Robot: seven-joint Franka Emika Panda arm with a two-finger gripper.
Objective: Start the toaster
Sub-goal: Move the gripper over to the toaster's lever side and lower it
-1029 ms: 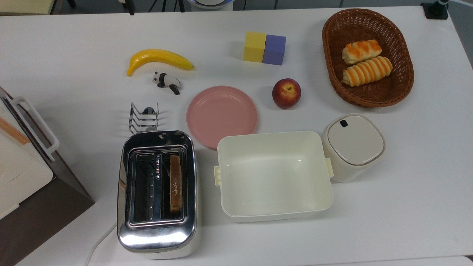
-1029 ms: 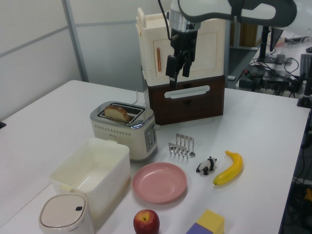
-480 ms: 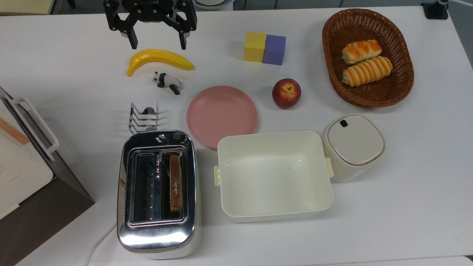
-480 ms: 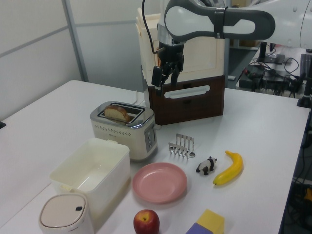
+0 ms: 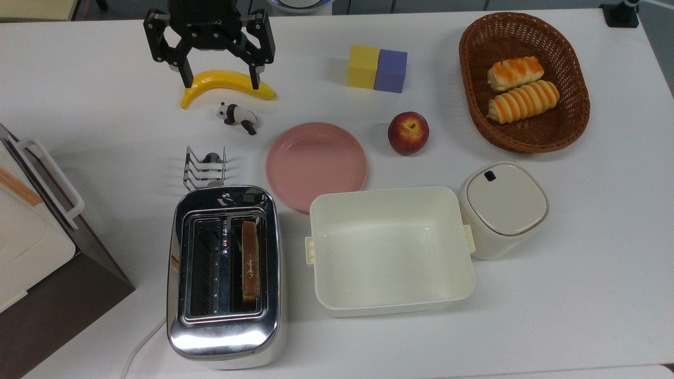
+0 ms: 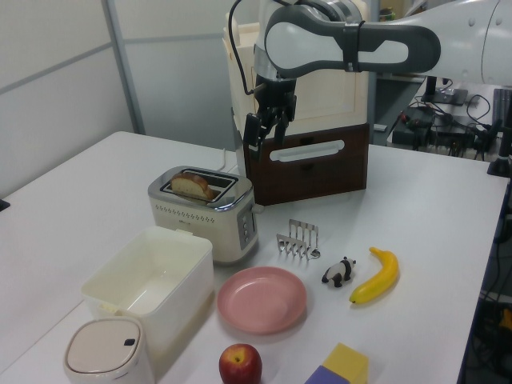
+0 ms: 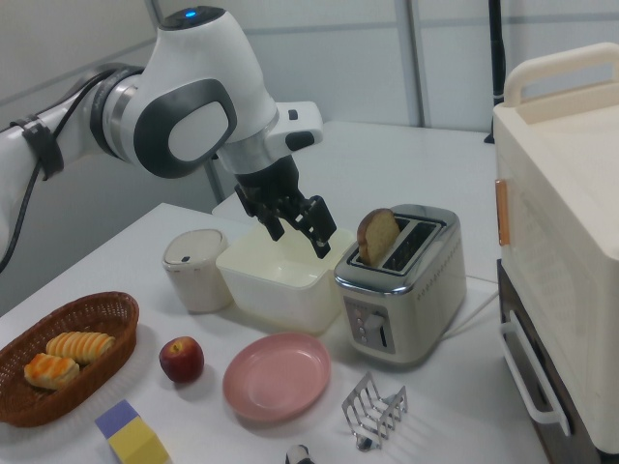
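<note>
Although the desk [image 5: 579, 263] holds the same goods in the same places as half a second ago, the hand [image 5: 219, 79] has come further into the top view, its black fingers [image 5: 185, 76] now overlapping the banana [image 5: 226, 84] where they earlier stopped short of it. In the left view the hand [image 6: 258, 134] has shifted a little toward the left view's left and hangs high above the desk, well apart from everything on it; its fingers are spread wide and hold nothing.

Toaster [image 5: 224, 276]: shiny chrome, rounded corners, two slots, at the near edge in the top view, just beside the tub. One slice of bread [image 5: 250, 260] stands in the slot on the top view's right. The white cord [image 5: 139, 347] is cut off at the bottom edge; the front controls are too small to read in the right view.

Tub [image 5: 392, 300]: cream plastic, rectangular, open. Lidded bin [image 5: 503, 208]: cream, rounded square, touching the tub's side clip.

Boxy appliance [image 5: 31, 247]: white over brown, white handle, cut off at the top view's left edge.

Toast rack [image 5: 204, 168]: bent wire, just beyond the toaster. Plate [image 5: 316, 163]: pink, round, partly behind the tub's rim. Apple [image 5: 408, 132]: red. Panda figure [image 5: 238, 117]: small, black and white.

Basket [image 5: 474, 100]: brown wicker, oval, holding two striped bread rolls [image 5: 521, 100]. Two blocks [image 5: 376, 68]: yellow and purple, touching.
</note>
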